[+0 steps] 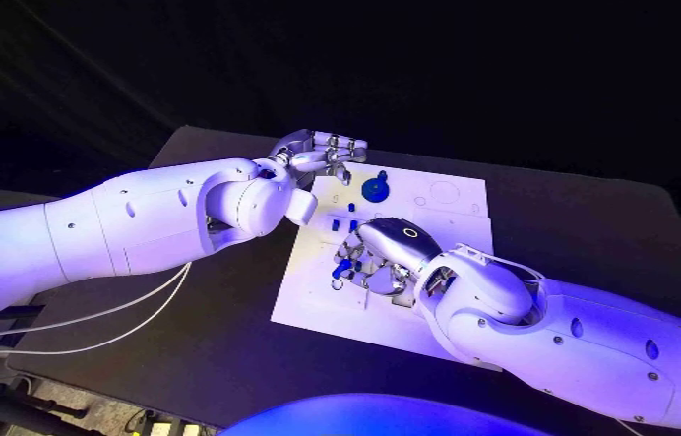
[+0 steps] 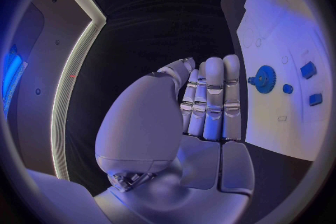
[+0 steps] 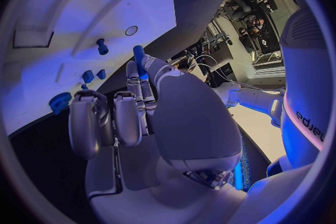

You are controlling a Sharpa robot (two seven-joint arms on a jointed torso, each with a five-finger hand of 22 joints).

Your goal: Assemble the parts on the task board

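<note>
We think our right hand, low over the task board, pinches a small blue peg that needs its drawn circle next, while our left hand waits flat and empty by the board's far corner.

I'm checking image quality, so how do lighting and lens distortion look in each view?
Head view: blue-violet light on the task board, dark background. Left wrist view: fisheye bends the board's edges; left robot hand evenly lit. Right wrist view: right robot hand shadowed, holding a blue part; bright room beyond.
</note>
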